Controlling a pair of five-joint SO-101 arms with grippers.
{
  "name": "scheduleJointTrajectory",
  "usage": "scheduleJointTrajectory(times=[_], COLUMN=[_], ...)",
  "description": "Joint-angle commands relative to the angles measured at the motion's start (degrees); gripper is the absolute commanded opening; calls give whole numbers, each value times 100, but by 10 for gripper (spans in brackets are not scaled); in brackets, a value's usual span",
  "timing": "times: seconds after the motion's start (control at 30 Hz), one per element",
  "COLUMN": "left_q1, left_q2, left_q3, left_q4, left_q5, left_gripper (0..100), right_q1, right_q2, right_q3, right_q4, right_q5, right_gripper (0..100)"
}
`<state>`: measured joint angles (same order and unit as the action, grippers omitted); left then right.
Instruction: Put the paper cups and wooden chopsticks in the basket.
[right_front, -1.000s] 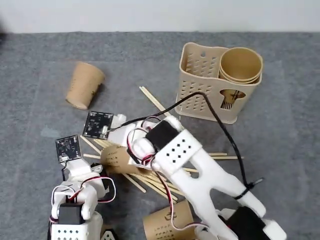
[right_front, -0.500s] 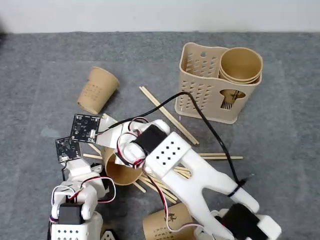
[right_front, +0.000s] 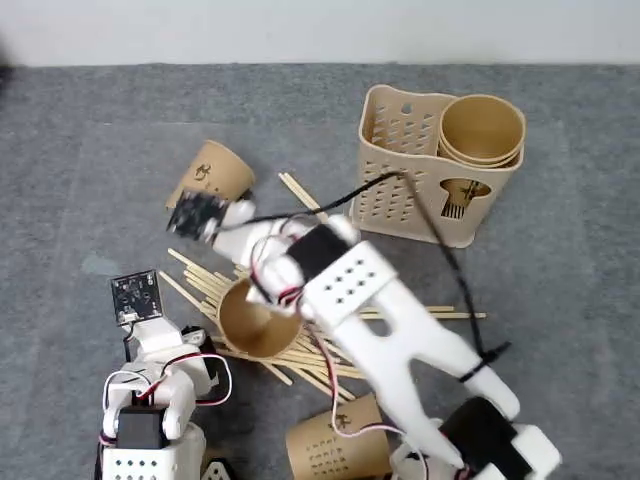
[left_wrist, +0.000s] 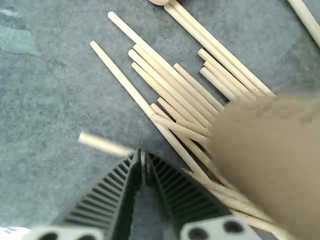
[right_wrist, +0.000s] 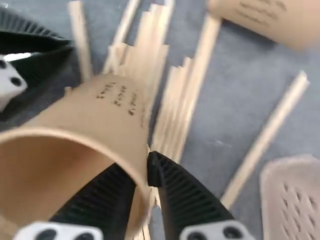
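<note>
- Left gripper (left_wrist: 142, 162): jaws together at the edge of the chopsticks (left_wrist: 170, 85); we cannot tell whether one is pinched.
- Loose cup (right_front: 212, 172): on its side, awaiting pickup.
- Right gripper (right_wrist: 148, 167): clamped across the rim of the held cup (right_wrist: 95, 130), for carrying, we judge.
- Basket (right_front: 395, 190): nested cups (right_front: 482, 125) occupy one compartment.

The basket (right_front: 400, 195) stood toward the far right of the grey table (right_front: 90, 130), with stacked cups (right_front: 482, 128) in its right compartment. The right arm (right_front: 350, 290) stretched over scattered chopsticks (right_front: 195, 272), and an open-mouthed cup (right_front: 255, 320) sat at its tip. A tipped cup (right_front: 212, 175) lay beyond, and a near cup (right_front: 325, 450) lay beside the arm's base.
</note>
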<state>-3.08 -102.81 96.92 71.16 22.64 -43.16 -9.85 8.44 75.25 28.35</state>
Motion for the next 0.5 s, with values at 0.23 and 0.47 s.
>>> scheduleJointTrajectory(times=[0.23, 0.47], left_q1=[0, 0], left_q2=[9, 9], left_q3=[-40, -40], left_q4=[26, 26], left_q5=[35, 35], left_gripper=[14, 14], right_q1=[1508, 2826], right_q2=[-418, -400], right_q3=[-2848, -4571], right_q4=[2114, 2343], right_q5=[-123, -123], right_gripper=[9, 8])
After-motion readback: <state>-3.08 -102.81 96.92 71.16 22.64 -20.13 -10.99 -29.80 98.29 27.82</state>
